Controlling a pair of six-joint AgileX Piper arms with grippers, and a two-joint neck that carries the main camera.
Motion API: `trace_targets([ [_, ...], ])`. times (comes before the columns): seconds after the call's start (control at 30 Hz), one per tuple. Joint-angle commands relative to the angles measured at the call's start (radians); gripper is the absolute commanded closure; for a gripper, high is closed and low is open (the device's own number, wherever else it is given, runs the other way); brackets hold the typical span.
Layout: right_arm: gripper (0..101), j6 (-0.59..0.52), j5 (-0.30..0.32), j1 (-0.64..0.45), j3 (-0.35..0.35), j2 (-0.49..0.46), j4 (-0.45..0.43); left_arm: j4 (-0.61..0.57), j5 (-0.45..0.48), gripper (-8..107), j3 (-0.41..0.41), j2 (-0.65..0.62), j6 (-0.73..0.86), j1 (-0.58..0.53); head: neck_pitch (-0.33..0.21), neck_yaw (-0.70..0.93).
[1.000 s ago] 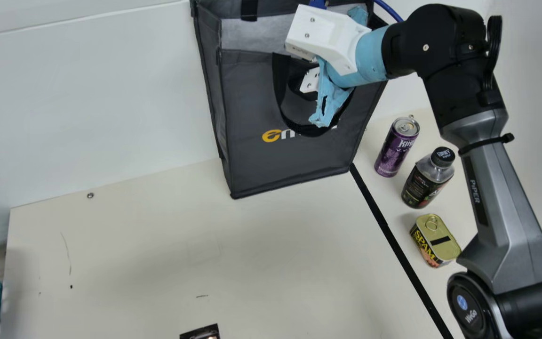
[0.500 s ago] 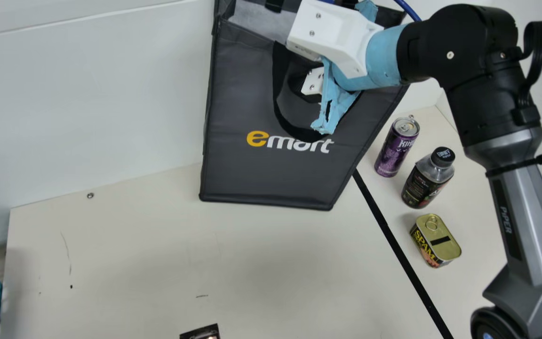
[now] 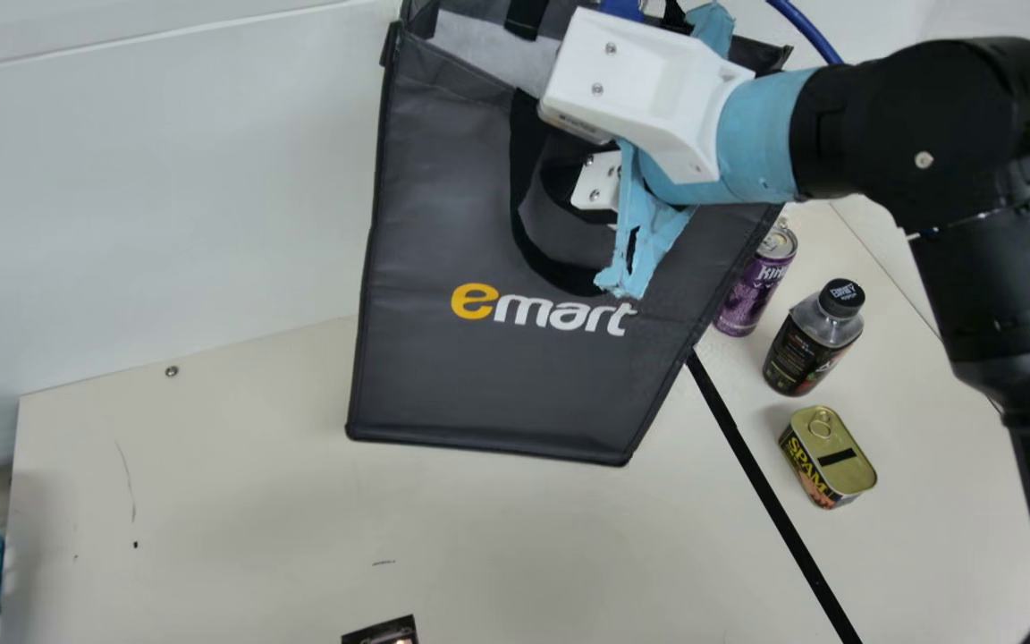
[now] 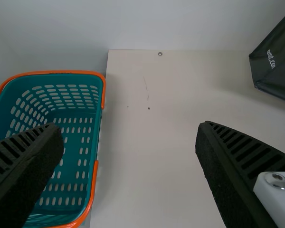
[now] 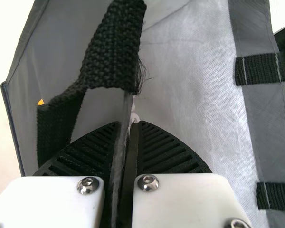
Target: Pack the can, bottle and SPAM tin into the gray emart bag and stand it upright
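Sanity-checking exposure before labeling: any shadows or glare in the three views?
Main view: soft shadow beside the SPAM tin. Left wrist view: dimmer, faint shadow alongside the teal basket. Right wrist view: nearly white background beyond the gray emart bag, glints on metal screws.

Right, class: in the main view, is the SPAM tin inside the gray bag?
No, the tin sits on the table, apart from the bag.
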Motion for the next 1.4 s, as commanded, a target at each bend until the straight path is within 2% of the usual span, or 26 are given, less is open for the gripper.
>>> trace_targets([
  [0.0,101,0.003,-0.001,0.008,0.013,-0.019,-0.006,0.000,0.000,9,0.000,0.000,0.000,0.000,-0.023,-0.001],
  [0.97,101,0.016,-0.001,0.085,0.269,-0.293,-0.034,0.000,0.000,9,0.000,0.000,0.000,0.000,-0.023,-0.001],
  [1.37,101,0.055,-0.001,0.138,0.348,-0.375,-0.068,0.000,0.000,9,0.000,0.000,0.000,0.000,-0.023,-0.001],
])
